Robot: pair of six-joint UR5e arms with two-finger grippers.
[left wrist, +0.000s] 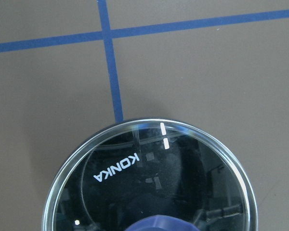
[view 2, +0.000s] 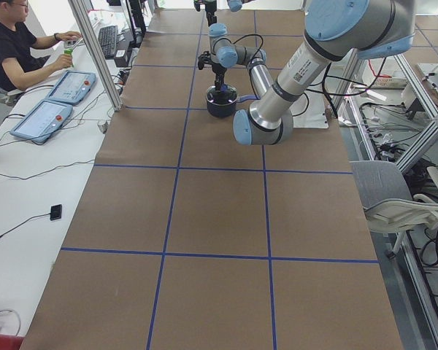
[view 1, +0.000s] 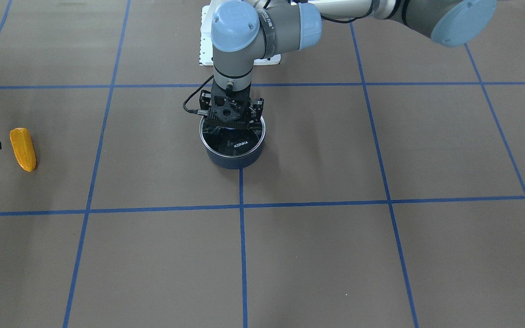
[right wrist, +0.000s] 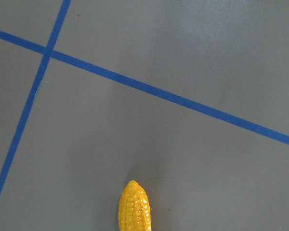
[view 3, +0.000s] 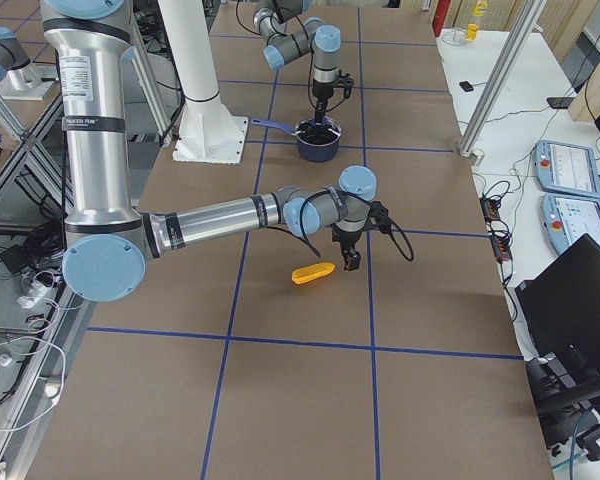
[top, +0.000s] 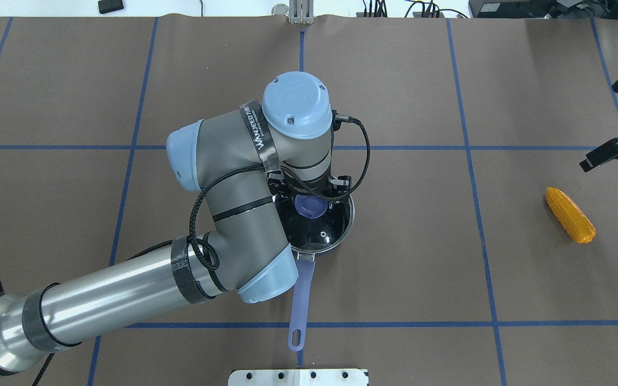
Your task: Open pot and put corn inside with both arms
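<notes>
The pot [view 1: 233, 159] stands near the middle of the desk [view 1: 335, 255], right on one of the blue tape lines [view 1: 242, 228], with its long purple-blue handle [top: 301, 300] pointing back toward the robot's base. Its clear glass lid [view 1: 237, 143] sits flat on the rim, so the pot is closed. The left gripper [view 1: 230, 123] hangs straight down over the lid, and its fingers look spread wide to either side of the purple knob [top: 309, 206]. From where I stand they are not pinched on it, though the arm's wrist hides the very tips.

Well off to the robot's right, the corn [top: 570, 214] lies on its side on the bare desk, far from the pot. The right gripper [top: 601, 126] hovers well above the desk, nearer the cob's tapered tip, not touching. Its two fingers [top: 609, 153] are opened wide and hold nothing. In the right wrist view only the cob's tapered tip shows at the bottom edge, with tape lines crossing the desk beyond it.
</notes>
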